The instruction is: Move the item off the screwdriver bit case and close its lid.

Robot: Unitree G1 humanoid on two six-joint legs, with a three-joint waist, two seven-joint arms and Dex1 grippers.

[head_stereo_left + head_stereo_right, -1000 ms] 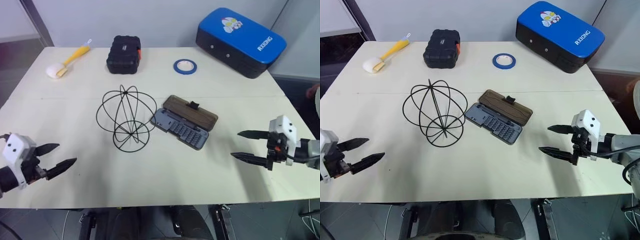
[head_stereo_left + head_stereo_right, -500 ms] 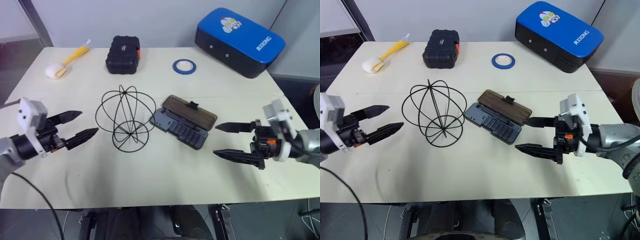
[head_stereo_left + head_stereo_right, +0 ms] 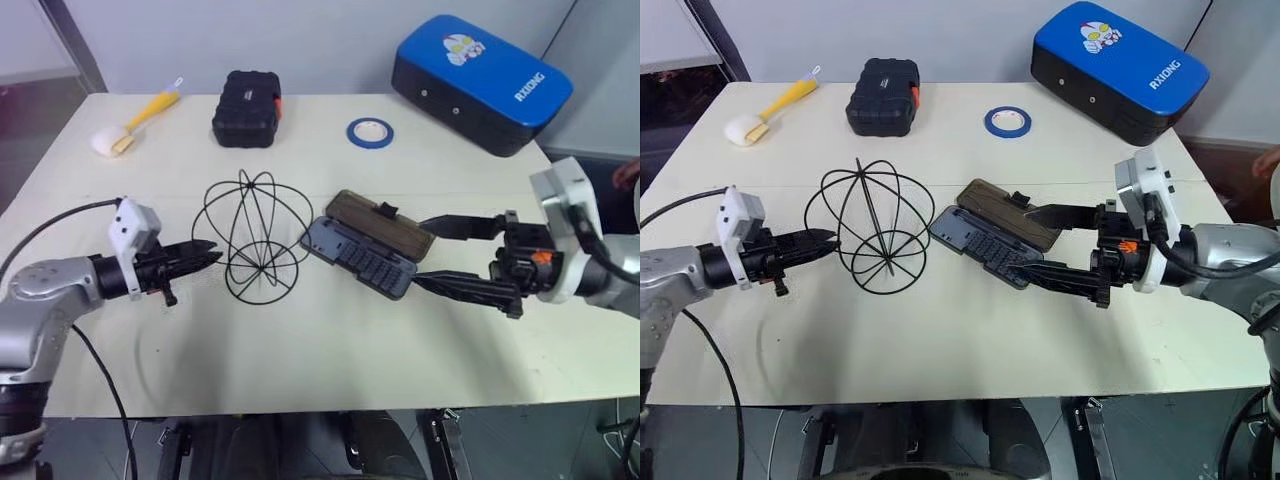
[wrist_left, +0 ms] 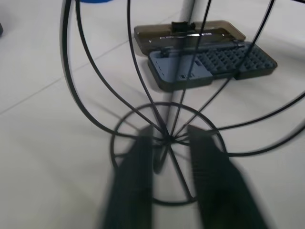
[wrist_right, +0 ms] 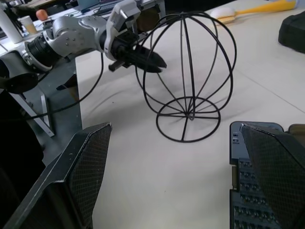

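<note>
Found the screwdriver bit case lying open near the middle of the tabletop, a little toward the right edge. Saw its brown lid folded flat back toward the far edge and the grey bit tray on the near side.

Saw the black wire sphere standing on its ring base just beside the case's left end, the base on the tabletop and off the case. Could not tell whether touching the case.

Noted the left gripper low over the tabletop on the side of the left edge, pointed at the sphere, fingers parted by a narrow gap. Saw the tips reaching the wires on the sphere's left side; could not tell whether touching any wire.

Noted the right gripper spread wide at the case's right end, holding nothing. Saw one finger alongside the lid's right end and the other by the tray's near right corner.

Saw along the far edge a yellow-handled brush near the left corner, a black hard case, a blue tape roll and a blue box at the right corner.
</note>
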